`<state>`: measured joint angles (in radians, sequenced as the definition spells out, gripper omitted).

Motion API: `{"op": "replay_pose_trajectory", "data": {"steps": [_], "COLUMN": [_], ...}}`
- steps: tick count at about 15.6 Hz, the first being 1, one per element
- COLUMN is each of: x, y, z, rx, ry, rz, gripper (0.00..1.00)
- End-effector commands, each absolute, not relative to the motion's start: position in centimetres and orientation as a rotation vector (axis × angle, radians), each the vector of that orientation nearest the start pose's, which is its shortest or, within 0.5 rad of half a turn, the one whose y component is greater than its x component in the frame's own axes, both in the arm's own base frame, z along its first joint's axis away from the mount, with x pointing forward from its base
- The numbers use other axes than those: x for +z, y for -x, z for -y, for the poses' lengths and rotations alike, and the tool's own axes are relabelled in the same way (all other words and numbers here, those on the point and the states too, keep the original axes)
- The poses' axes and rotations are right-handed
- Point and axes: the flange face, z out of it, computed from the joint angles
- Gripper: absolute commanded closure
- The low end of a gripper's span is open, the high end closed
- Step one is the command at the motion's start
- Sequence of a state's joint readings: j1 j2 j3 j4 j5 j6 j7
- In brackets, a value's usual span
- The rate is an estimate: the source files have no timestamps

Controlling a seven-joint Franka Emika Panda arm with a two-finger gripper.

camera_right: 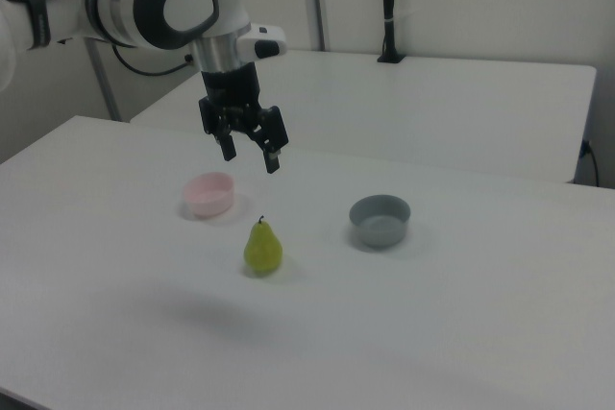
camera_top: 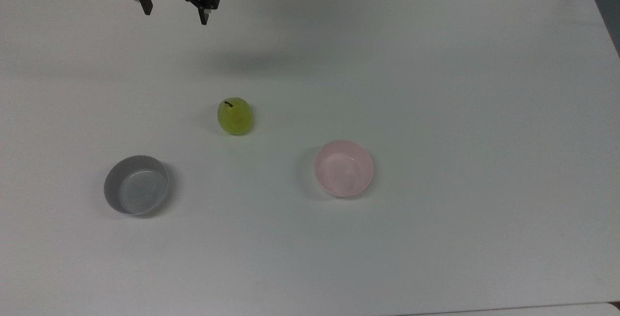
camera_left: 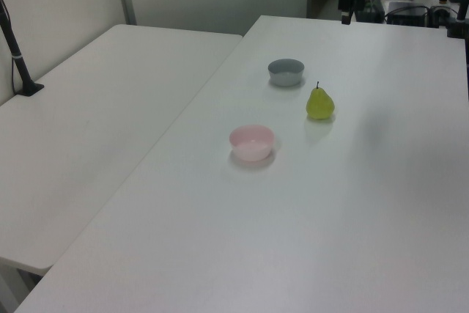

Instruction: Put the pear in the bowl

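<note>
Looking down through the top view, I have the gripper (camera_top: 175, 18) up near the far edge of the table (camera_top: 436, 64), its two black fingers spread wide with nothing between them. The pear (camera_top: 235, 116) stands upright on the table, stem up, so its long axis runs vertical and points straight at me in that view. From the gripper it lies toward the top view's bottom and a little to the top view's right, well apart.

In the right view the gripper (camera_right: 249, 157) hangs in the air well above the tabletop, fingers pointing down, and the pear (camera_right: 262, 249) sits below it and slightly nearer the camera. So I judge the coming move to be mostly a descent with a modest sideways shift, and the open fingers need to straddle the pear's fat lower body, not the narrow neck.

The pink bowl (camera_top: 344, 168) rests to the top view's right of the pear and a bit lower in that view, apart from it. The grey bowl (camera_top: 136, 184) lies off to the top view's left, also apart. In the left view the pear (camera_left: 320, 103) stands to the right of the two bowls, touching neither.
</note>
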<state>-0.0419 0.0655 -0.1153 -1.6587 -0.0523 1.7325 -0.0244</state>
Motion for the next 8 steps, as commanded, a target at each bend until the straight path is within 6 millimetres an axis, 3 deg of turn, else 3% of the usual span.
{"op": "replay_pose_trajectory", "data": {"steps": [1,4,8], "x": [53.6,51.5,47.1], "y": [-59.0,-60.5,-62.4], "z": [7.4,6.2,3.6], "rx": [0.019,0.002,0.034], "ry": [3.187,3.194,3.199], "rz": [-0.040,0.014,0.139], "gripper": [0.00,0.00,0.00]}}
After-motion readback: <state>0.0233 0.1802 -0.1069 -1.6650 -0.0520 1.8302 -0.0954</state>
